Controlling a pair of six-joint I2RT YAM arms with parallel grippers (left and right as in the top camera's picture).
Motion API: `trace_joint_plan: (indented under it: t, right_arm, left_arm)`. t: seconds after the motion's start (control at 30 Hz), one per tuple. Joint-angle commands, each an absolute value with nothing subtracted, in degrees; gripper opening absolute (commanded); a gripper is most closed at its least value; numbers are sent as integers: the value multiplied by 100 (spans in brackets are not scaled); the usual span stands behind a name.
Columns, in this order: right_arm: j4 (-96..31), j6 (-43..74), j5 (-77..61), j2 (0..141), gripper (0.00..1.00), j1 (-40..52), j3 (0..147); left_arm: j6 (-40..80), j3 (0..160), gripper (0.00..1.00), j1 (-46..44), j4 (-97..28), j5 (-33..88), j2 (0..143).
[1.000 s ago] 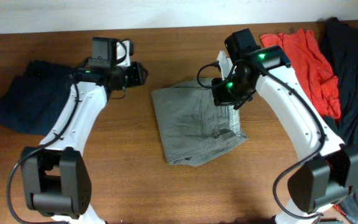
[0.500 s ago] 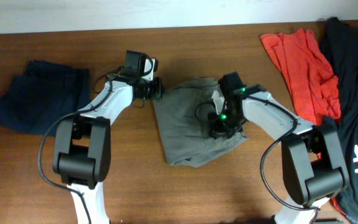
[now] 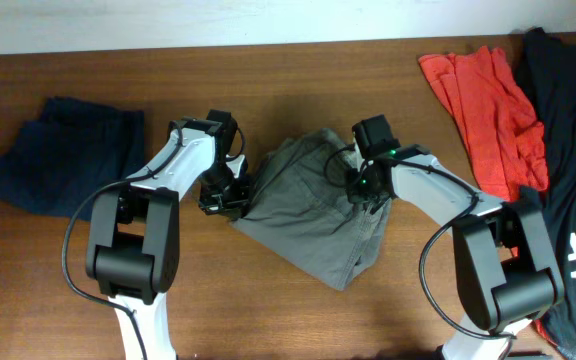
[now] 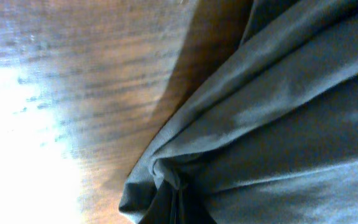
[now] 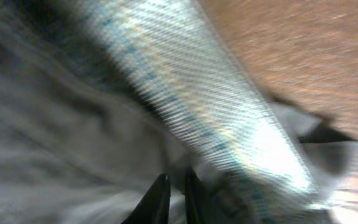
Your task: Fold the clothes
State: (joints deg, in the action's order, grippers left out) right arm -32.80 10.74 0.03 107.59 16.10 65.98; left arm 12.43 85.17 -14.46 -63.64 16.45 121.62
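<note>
The crumpled grey-olive cotton shorts (image 3: 308, 210) lie mid-table on the brown wooden table (image 3: 298, 75), between the 2 arms. The left gripper (image 3: 230, 195) sits at the shorts' left edge, its claw closed on a gathered pinch of that cloth; in the left wrist view the folds run down to 1 bunched point. The right gripper (image 3: 361, 190) is down on the shorts' right side beside the pale patterned waistband lining (image 5: 185, 93). Its 2 dark fingertips (image 5: 159, 198) stand close together, but the blur is such that I cannot tell whether they are shut or hold cloth. A folded dark navy garment (image 3: 63, 155) lies far left, and an orange-red garment (image 3: 488, 100) far right.
</note>
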Motion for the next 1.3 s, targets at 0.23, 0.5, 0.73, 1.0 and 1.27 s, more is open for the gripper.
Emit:
trace_joint_plan:
  t: [0.23,0.5,0.73,1.0,1.27]
  right_arm:
    - [-3258,1094,366,10816,16,1500,6506]
    - [-3256,1096,325,10816,16,1503,6506]
    - [-3275,1096,325,10818,17,1503,6506]
    - [-3297,1096,325,10816,16,1503,6506]
    - [-3297,1096,325,10816,16,1503,6506]
  left_arm:
    - [1184,8453,78,-1409,-5242,1347,10855]
    - [353,8460,94,-1494,-4377,2137,10881]
    - [-961,8460,99,-1551,-3944,2539,11203]
    - [-1002,8460,99,-1562,-3376,2910,12121]
    - [-1059,8458,80,-1761,-3826,3518,12610]
